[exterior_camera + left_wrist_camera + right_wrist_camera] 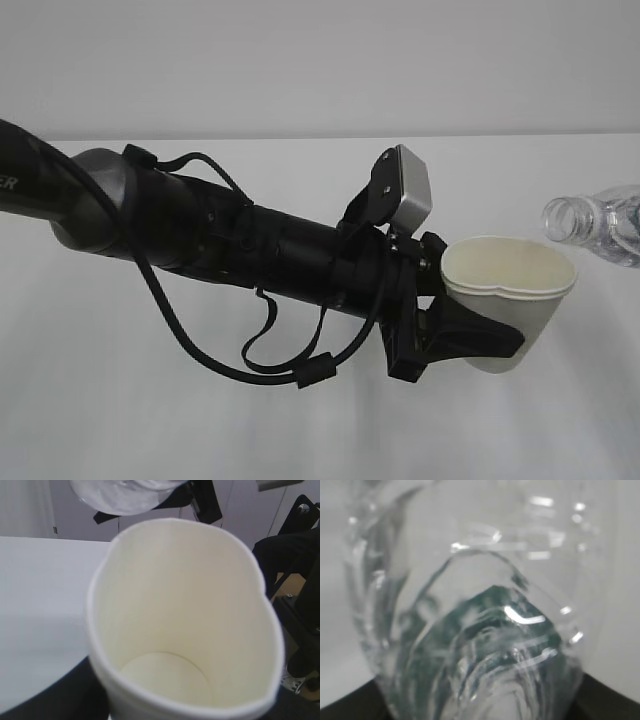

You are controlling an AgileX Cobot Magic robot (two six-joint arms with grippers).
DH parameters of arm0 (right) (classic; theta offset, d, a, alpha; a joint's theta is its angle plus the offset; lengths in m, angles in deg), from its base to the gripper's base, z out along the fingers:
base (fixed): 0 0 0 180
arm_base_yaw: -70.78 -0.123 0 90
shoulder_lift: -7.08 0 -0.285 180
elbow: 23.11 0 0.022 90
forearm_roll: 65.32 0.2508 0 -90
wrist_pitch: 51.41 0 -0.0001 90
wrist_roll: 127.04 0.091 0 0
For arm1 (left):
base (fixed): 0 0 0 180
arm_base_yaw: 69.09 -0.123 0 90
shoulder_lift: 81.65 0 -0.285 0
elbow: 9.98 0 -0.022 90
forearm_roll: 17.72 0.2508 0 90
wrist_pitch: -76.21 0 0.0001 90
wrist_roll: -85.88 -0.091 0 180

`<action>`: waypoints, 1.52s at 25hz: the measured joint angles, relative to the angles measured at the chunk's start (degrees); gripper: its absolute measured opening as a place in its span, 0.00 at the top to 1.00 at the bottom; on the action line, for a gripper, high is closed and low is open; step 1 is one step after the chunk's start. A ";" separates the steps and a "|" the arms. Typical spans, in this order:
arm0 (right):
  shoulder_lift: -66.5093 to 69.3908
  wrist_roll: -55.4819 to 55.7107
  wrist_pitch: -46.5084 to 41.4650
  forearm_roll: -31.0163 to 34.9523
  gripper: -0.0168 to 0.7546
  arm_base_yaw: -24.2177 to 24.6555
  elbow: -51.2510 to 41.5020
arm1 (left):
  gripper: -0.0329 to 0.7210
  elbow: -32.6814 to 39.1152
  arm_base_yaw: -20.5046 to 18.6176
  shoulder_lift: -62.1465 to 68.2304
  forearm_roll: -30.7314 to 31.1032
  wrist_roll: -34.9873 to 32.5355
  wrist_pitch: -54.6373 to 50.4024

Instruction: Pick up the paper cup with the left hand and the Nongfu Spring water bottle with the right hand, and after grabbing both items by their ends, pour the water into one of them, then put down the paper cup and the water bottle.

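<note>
Above the bench (pixel 300 430), my left hand (pixel 455 330) pinches the paper cup (pixel 508 300) at its lower end, rim squeezed out of round, mouth tipped up toward my right. Cup interior looks dry. Nongfu Spring water bottle (pixel 600 222) lies nearly horizontal, open neck pointing at the cup, just beyond and above the rim, not touching. My right hand is out of frame; judging by the close wrist view, it grips the bottle base.

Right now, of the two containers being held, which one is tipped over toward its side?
The water bottle at the right edge: it lies nearly horizontal, open mouth toward the paper cup, which the left gripper holds mouth-up with its rim squeezed.
</note>
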 joint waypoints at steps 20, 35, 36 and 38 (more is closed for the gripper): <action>0.00 0.00 0.76 -3.04 0.42 0.00 2.12 | 0.41 0.00 0.00 0.00 0.21 0.41 0.00; -0.09 0.00 1.40 -7.53 0.42 0.00 2.89 | 0.41 0.00 0.00 0.00 0.55 1.02 0.00; -0.09 0.00 1.53 -7.66 0.42 0.00 2.89 | 0.41 0.00 0.00 0.00 0.64 1.02 0.00; -0.09 0.00 1.53 -8.06 0.42 0.00 2.89 | 0.41 0.00 0.00 0.00 0.78 1.02 0.00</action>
